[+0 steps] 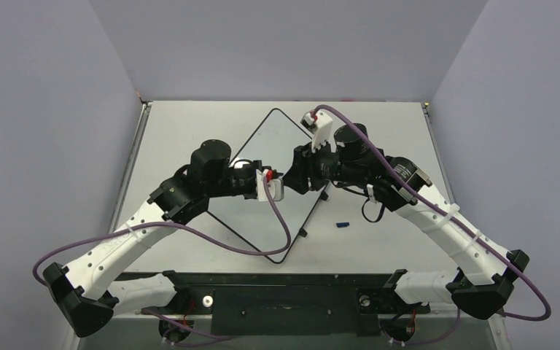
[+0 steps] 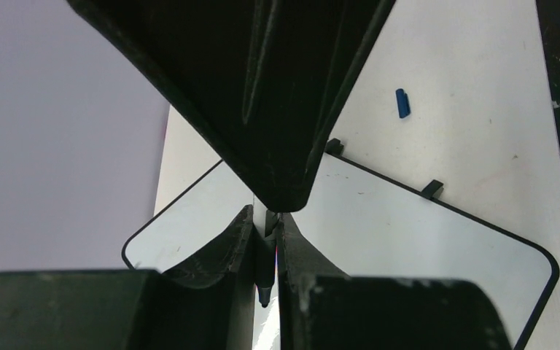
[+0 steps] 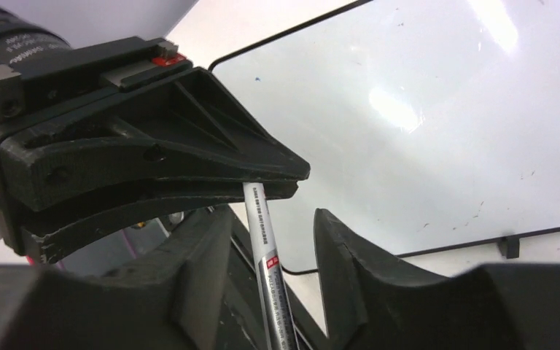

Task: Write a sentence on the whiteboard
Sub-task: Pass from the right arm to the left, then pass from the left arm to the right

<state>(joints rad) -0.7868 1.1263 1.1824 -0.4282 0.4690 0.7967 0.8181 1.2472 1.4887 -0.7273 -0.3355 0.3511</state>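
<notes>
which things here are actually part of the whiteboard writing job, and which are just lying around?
In the job:
- whiteboard, nothing written on it yet
- marker
- left gripper, shut on the marker
- right gripper, open around the marker

Lying about:
- small blue cap, on the table right of the whiteboard

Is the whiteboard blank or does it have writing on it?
Blank as far as visible: the whiteboard shows only glare and tiny specks, no words.
</notes>
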